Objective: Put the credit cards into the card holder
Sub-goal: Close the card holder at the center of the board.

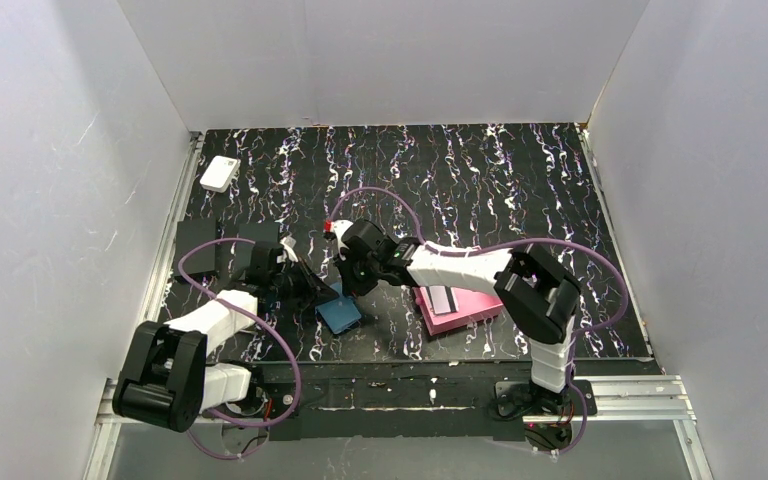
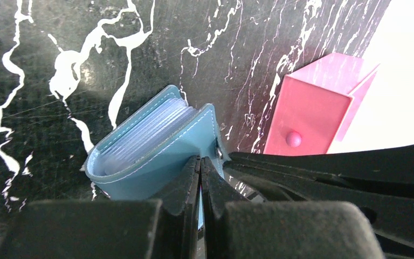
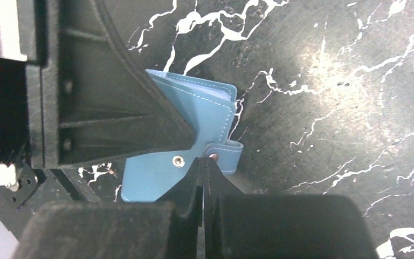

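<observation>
Grip | left gripper [image 2: 200, 163] clamps card holder [image 2: 140, 151] cover, steadying it | right gripper [image 3: 203, 162] closed at snap tab [image 3: 227, 154]; likely to peel it open

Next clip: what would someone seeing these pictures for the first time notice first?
Both claws meet at the teal-blue card holder, near the front middle of the marbled black table. The left claw is pinched shut on its cover, and the right claw is shut with its tips at the snap tab. A pink tray lies just to the holder's right.
</observation>
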`<state>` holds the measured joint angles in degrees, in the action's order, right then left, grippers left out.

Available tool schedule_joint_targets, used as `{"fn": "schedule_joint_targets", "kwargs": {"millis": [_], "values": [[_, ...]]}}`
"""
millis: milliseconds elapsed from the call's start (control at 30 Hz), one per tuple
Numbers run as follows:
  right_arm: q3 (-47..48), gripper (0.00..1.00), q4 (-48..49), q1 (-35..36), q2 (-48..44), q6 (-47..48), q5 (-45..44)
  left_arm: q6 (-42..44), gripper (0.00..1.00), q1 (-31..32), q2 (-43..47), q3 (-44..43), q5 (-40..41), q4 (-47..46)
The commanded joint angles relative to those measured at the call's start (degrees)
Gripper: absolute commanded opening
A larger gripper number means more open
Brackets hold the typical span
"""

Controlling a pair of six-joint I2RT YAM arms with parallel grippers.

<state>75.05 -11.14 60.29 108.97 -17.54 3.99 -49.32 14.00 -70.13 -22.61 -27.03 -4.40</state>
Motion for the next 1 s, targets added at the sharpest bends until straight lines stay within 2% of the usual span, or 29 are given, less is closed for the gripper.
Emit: {"fn": "schedule_joint_targets", "kwargs": {"millis": [0, 333, 533, 967], "values": [[-4.39, 0.01, 7.92, -1.09, -4.37, -3.92, 5.09, 1.08, 0.00, 0.30, -4.59, 3.61, 4.75, 2.25], [-13.55, 0.01, 21.16, -5.10, -8.09, -7.94, 15.26, 1.55, 0.00, 0.29, -4.67, 4.86, 5.58, 2.41], [-14.89, 0.01, 27.57, -5.89, -5.93, -7.89, 24.37, 1.80, 0.00, 0.20, -3.26, 5.15, 6.17, 3.46], [-13.04, 0.01, 30.41, -5.98, 0.27, -6.10, 32.34, 1.55, 0.00, 0.26, -2.60, 5.70, 6.58, 3.64]]}}
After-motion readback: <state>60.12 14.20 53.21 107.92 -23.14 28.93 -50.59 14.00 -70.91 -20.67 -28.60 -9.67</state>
